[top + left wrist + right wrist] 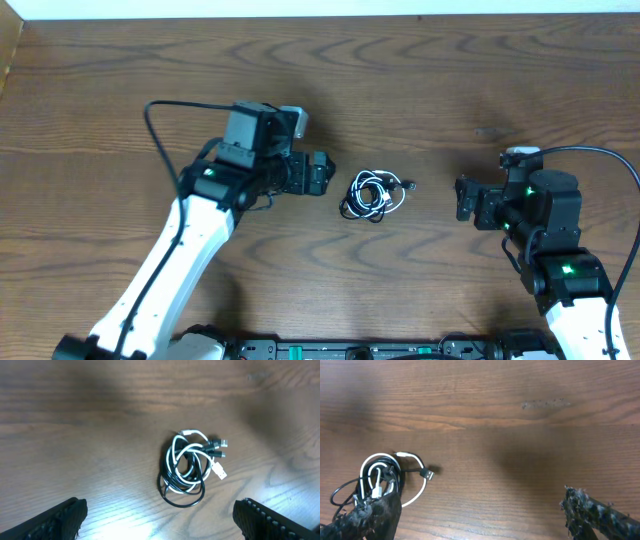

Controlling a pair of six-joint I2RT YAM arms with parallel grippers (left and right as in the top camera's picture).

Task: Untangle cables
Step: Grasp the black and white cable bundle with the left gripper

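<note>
While left hand (330,173) and right hand (461,197) gape | cables (373,194) lie tangled between

This seems to be a robotics lab: the left arm (185,245) and the right arm (572,285) stand at the near edge of a wood-grain table (420,70).

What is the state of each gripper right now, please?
Left gripper: open, holding nothing, beside the coiled thin white and black cables.
Right gripper: open, holding nothing.
</note>
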